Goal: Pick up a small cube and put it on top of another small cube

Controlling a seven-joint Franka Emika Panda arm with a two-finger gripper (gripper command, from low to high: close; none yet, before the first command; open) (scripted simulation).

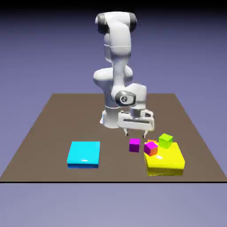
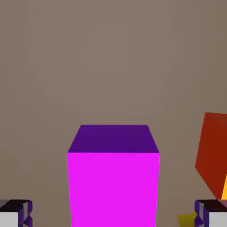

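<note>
Hovering wide open above the magenta cube

Shows a flat cyan block (image 1: pixel 84 154) on the table (image 1: pixel 57 128), at the exterior view's left. Rests farther right, on the table, with the magenta cube (image 1: pixel 134 145), just left of the yellow block (image 1: pixel 164 165). Hangs above that cube with the gripper (image 1: pixel 135 135) spread wide, holding nothing; in the hand view, frames its magenta face between the fingertips (image 2: pixel 17 213), apart from both. Overlaps the yellow block's far left corner with an orange-sided cube (image 1: pixel 151 148), partly hiding an orange piece (image 1: pixel 152 141); then, rightmost, shows a lime-green cube (image 1: pixel 166 141) at the far edge.
</note>
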